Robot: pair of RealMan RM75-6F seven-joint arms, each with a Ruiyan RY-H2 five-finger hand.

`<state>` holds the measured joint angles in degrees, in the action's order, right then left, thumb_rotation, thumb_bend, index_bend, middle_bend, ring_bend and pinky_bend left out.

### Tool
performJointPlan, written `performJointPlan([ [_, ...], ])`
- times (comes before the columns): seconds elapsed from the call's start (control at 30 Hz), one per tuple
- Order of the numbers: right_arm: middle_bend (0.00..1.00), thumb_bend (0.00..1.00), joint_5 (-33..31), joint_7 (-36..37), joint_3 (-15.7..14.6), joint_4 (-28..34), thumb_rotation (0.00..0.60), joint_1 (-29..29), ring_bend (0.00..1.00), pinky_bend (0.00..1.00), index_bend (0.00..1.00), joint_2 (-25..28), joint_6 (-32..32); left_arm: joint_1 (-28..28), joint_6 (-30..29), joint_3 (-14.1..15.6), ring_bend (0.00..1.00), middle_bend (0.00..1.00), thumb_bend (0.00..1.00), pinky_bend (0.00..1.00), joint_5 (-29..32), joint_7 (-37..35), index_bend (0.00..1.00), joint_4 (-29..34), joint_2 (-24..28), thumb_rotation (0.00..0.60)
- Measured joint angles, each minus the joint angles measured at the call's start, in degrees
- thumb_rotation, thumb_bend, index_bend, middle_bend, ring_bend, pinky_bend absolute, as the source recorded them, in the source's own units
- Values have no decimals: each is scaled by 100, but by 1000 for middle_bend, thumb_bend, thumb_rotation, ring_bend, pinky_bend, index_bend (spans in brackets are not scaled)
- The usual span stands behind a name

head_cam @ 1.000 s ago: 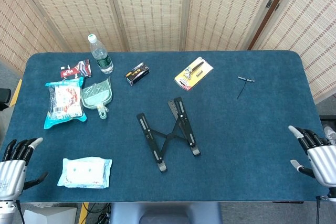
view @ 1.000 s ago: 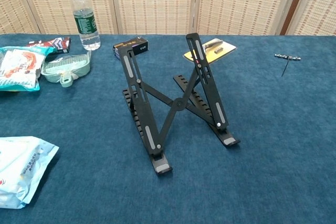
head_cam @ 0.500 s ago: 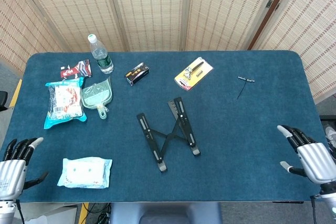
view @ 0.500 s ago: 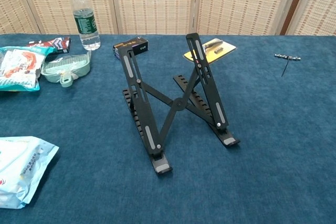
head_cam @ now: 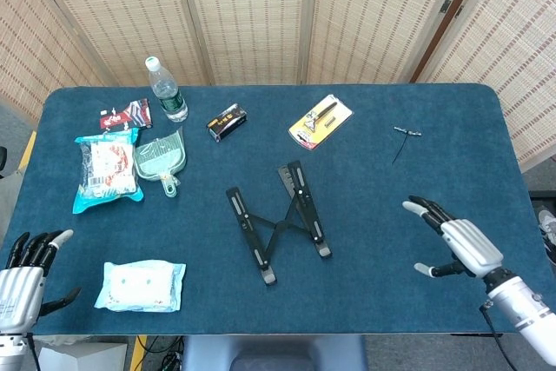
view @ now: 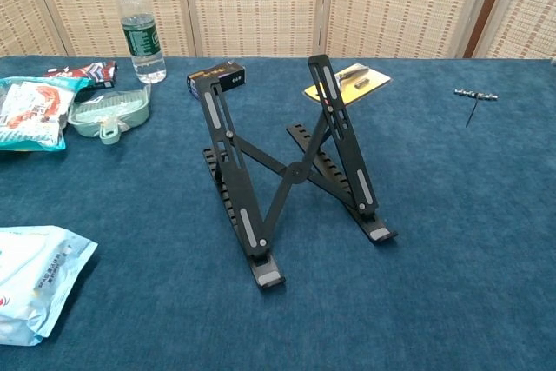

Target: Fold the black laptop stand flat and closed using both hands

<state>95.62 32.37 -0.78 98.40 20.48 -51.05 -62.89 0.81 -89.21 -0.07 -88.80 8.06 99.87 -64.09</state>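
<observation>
The black laptop stand stood propped open near the middle of the blue bench, its two slotted arms raised and joined by crossed struts, both feet planted on the cloth. Nothing touched it. No writing on it could be read.

Behind the stand lay a small black box with a yellow mark, its print too small to make out, and a yellow card pack holding a dark tool. Further back and to the left of the stand stood a clear water bottle with a green label, lettering illegible. Left of the stand sat a pale green dustpan, a snack bag printed in red and white, and a red packet. A white wipes pack lay near the front edge, left of the stand. A thin metal tool lay well to the right rear.

Bare cloth ringed the stand on all sides, widest to its right.

The right hand hovered over the bench right of the stand, well apart from it, fingers spread and holding nothing. The left hand hung at the front left corner, over the bench, fingers apart and empty.
</observation>
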Motion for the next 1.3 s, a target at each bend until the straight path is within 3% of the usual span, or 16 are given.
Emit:
performJointPlan([
  [0.33, 0, 121, -116, 1968, 178, -257, 600, 1072, 0, 238, 0, -484, 1081, -22, -24, 16, 121, 165, 127, 19, -36, 14, 146, 18, -3, 600],
  [0.53, 0, 122, -415, 2646, 339, -648, 600, 1573, 0, 238, 0, -1026, 1570, -56, -49, 37, 121, 165, 127, 18, -46, 2, 146, 8, 6, 600],
  [1.3, 0, 122, -963, 3504, 763, -1774, 600, 2454, 0, 169, 0, -2375, 2207, -123, -118, 66, 121, 165, 127, 18, -119, -86, 146, 45, 60, 600],
])
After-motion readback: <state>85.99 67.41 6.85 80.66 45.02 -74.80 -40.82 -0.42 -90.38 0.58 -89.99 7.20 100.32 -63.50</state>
